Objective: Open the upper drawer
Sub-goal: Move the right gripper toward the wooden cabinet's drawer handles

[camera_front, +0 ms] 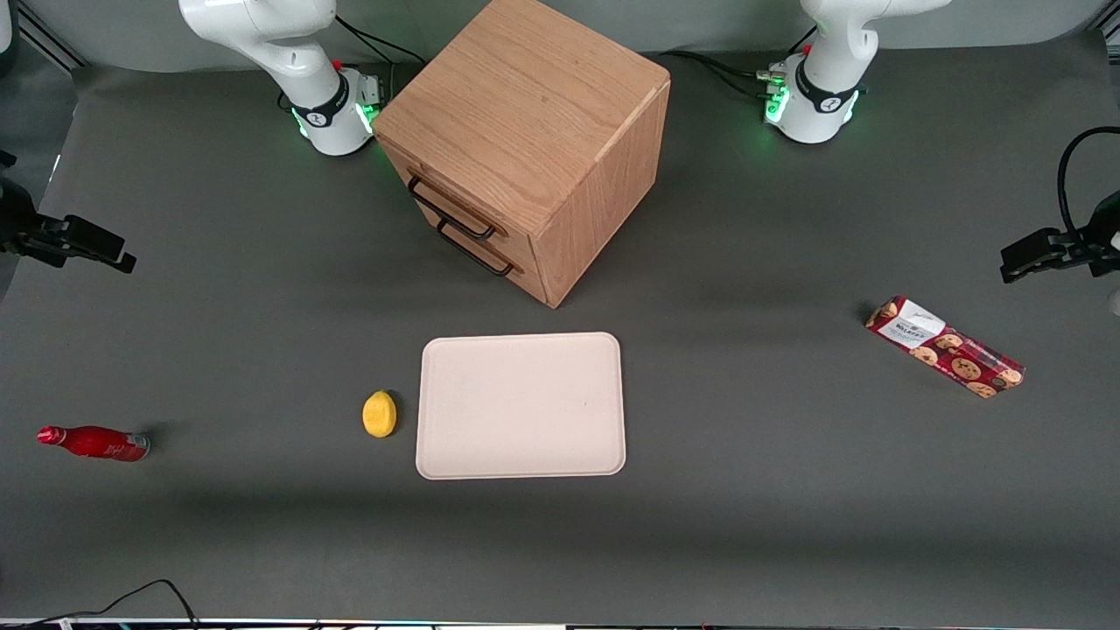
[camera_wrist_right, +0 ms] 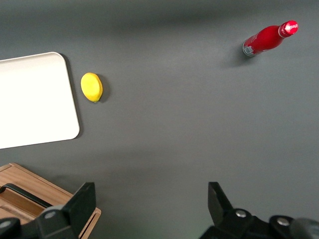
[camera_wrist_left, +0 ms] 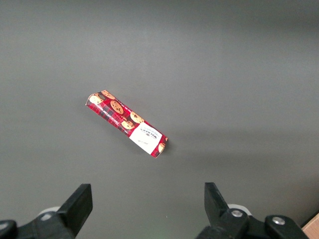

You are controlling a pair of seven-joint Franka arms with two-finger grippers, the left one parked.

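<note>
The oak-wood cabinet [camera_front: 525,122] stands on the grey table between the two arm bases. Its front faces the working arm's end of the table. The upper drawer [camera_front: 437,194] is shut, and its thin black wire handle [camera_front: 451,212] sits above the lower drawer's identical handle [camera_front: 477,254]. My right gripper [camera_wrist_right: 151,204] shows in the right wrist view and at the left edge of the front view. It is open and empty, high above the table in front of the cabinet and apart from it. A corner of the cabinet [camera_wrist_right: 60,199] with one black handle [camera_wrist_right: 20,191] shows by one finger [camera_wrist_right: 82,201].
A white tray [camera_front: 521,407] lies nearer the front camera than the cabinet, with a yellow lemon [camera_front: 379,414] beside it. A red bottle [camera_front: 94,443] lies toward the working arm's end. A red cookie box [camera_front: 945,346] lies toward the parked arm's end.
</note>
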